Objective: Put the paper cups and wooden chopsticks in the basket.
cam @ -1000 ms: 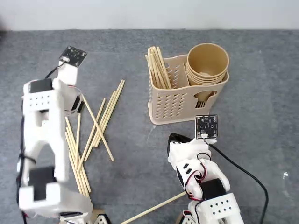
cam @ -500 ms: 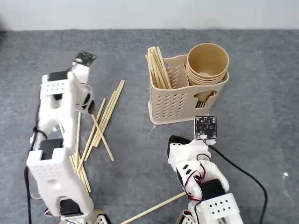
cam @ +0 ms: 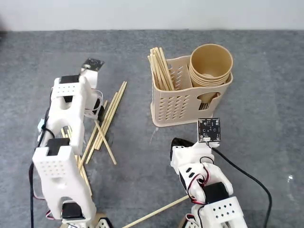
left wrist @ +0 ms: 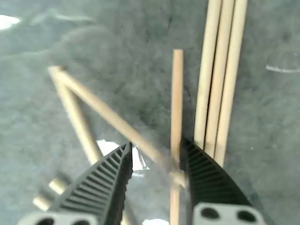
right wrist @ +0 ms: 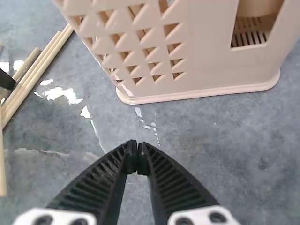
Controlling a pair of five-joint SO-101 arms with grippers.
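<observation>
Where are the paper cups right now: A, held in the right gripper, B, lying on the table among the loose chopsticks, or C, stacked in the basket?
C: the paper cups stand stacked in one compartment of the basket, and the right gripper is shut on nothing.

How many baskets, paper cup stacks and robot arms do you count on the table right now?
Beige perforated plastic basket: 1
Stack of tan paper cups: 1
White robot arms: 2, the left arm and the right arm
Total: 4
</observation>
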